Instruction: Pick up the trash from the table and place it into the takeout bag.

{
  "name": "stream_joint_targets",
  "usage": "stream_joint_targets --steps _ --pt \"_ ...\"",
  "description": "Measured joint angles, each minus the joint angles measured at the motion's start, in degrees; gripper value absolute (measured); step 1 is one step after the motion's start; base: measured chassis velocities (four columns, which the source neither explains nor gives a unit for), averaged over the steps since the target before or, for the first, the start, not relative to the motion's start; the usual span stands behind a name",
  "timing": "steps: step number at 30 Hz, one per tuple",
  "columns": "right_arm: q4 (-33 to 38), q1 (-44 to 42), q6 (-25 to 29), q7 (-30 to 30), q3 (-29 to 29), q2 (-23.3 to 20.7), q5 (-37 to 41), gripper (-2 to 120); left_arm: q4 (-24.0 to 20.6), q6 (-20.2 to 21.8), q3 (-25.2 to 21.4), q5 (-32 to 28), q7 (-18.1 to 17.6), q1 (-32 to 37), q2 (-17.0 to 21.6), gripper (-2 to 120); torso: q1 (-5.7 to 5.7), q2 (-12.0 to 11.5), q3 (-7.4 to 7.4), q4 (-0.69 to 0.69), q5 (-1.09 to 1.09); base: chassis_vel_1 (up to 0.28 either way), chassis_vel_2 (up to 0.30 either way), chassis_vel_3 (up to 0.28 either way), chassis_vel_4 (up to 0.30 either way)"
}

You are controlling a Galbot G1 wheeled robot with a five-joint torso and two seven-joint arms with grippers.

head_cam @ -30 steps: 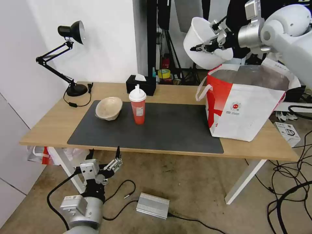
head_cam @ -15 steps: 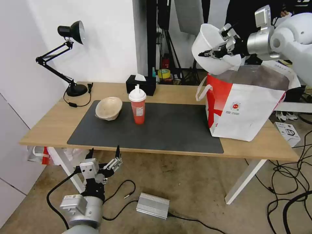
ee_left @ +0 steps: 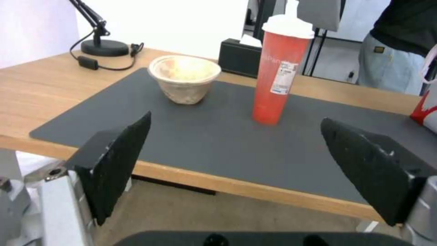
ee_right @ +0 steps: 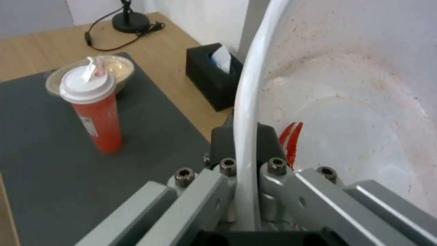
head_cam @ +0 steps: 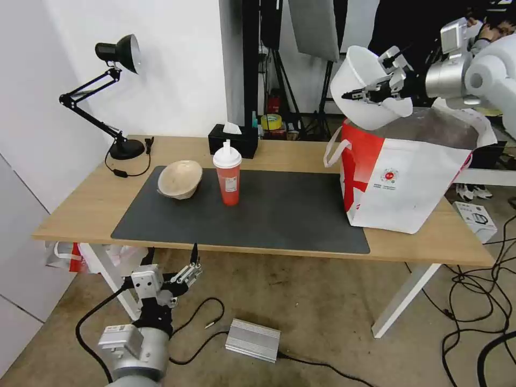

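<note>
Bowl [head_cam: 361,86] is clamped by its rim in the right gripper [head_cam: 359,94], tilted just above the bag [head_cam: 408,177] mouth on the table [head_cam: 80,209]. Next it should go lower over the opening, then let go. Left gripper [head_cam: 172,257] hangs spread open below the table edge; cup [head_cam: 228,173] waits on the mat.

White walls [head_cam: 177,64] close the left and back of the room. A black desk lamp [head_cam: 115,54] stands at the far left, its cord trailing. Dark stands [head_cam: 252,59] crowd the rear; cables [head_cam: 484,301] and a silver box [head_cam: 252,339] lie on the brownish floor [head_cam: 312,301]
</note>
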Motion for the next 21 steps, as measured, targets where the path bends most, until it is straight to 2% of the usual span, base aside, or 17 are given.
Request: stream_joint_targets --steps 21 --pt "0.2 -5.9 0.2 0.0 3.9 -3.5 -0.2 0 0.0 0.0 -0.2 0.0 0.0 0.4 0.2 100 0.0 0.0 0.0 0.0 0.0 0.0 0.0 0.0 0.0"
